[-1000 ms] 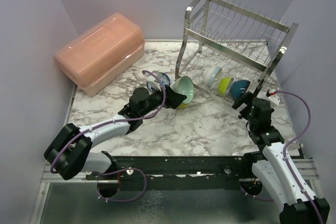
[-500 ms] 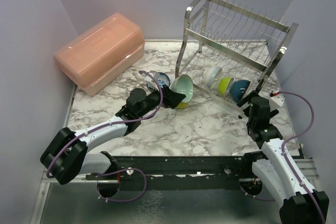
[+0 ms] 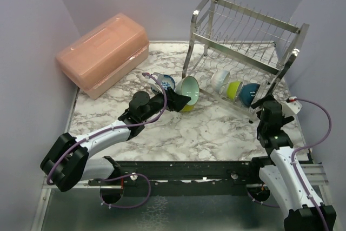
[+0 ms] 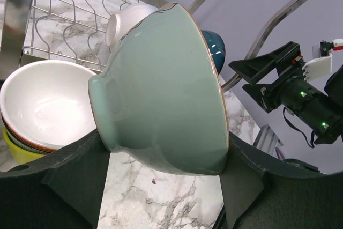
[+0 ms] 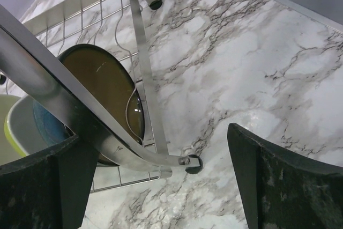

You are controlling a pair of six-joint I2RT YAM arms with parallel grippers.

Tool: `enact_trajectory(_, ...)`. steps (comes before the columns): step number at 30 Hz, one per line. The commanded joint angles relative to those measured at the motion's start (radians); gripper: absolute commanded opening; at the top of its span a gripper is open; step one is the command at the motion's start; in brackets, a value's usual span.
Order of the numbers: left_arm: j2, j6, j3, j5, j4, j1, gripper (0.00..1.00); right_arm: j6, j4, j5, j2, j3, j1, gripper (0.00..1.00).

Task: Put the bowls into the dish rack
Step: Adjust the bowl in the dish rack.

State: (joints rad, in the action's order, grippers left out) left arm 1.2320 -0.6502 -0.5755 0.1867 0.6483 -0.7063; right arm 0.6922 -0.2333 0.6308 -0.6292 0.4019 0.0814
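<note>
My left gripper [image 3: 183, 100] is shut on a mint green bowl [image 3: 190, 89], held on its side just left of the dish rack [image 3: 243, 36]. In the left wrist view the mint bowl [image 4: 161, 84] sits between my fingers [image 4: 80, 175]. Below it a white bowl [image 4: 43, 103] is stacked on a yellow one. A cream bowl [image 3: 219, 79], a lime bowl [image 3: 233, 87] and a teal bowl [image 3: 250, 92] stand in the rack's lower tier. My right gripper [image 3: 267, 104] is open and empty, and the rack's front right foot [image 5: 193, 163] lies between its fingers.
A blue-and-white patterned bowl [image 3: 164, 83] lies on the marble table [image 3: 216, 128] behind my left gripper. A pink lidded box [image 3: 102, 52] stands at the back left. Purple walls close in on both sides. The rack's upper tier holds nothing.
My right gripper has moved right and a little forward along the rack's front right leg, and the rack has shifted slightly right. My left gripper holds the mint bowl in nearly the same place.
</note>
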Motion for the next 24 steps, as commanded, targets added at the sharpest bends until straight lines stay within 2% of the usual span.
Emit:
enact_trajectory(1, -0.021, 0.013, -0.003, -0.019, 0.077, 0.004, 0.00, 0.015, 0.023, 0.107, 0.001, 0.021, -0.031, 1.00)
enact_trajectory(3, -0.016, 0.020, -0.004, -0.017, 0.077, 0.004, 0.00, -0.008, 0.033, 0.050, -0.003, 0.030, -0.031, 1.00)
enact_trajectory(6, -0.004, 0.038, -0.014, -0.028, 0.062, 0.004, 0.00, -0.069, 0.040, -0.113, 0.010, 0.050, -0.031, 1.00)
enact_trajectory(12, 0.078, 0.095, -0.113, -0.104, -0.089, 0.004, 0.00, -0.143, 0.002, -0.342, 0.071, 0.051, -0.031, 1.00)
enact_trajectory(20, 0.226, 0.226, -0.284, -0.020, -0.145, 0.004, 0.00, -0.186, -0.034, -0.436, 0.205, 0.008, -0.031, 1.00)
enact_trajectory(24, 0.286, 0.297, -0.366, -0.002, -0.173, 0.004, 0.00, -0.192, -0.026, -0.459, 0.215, 0.003, -0.032, 1.00)
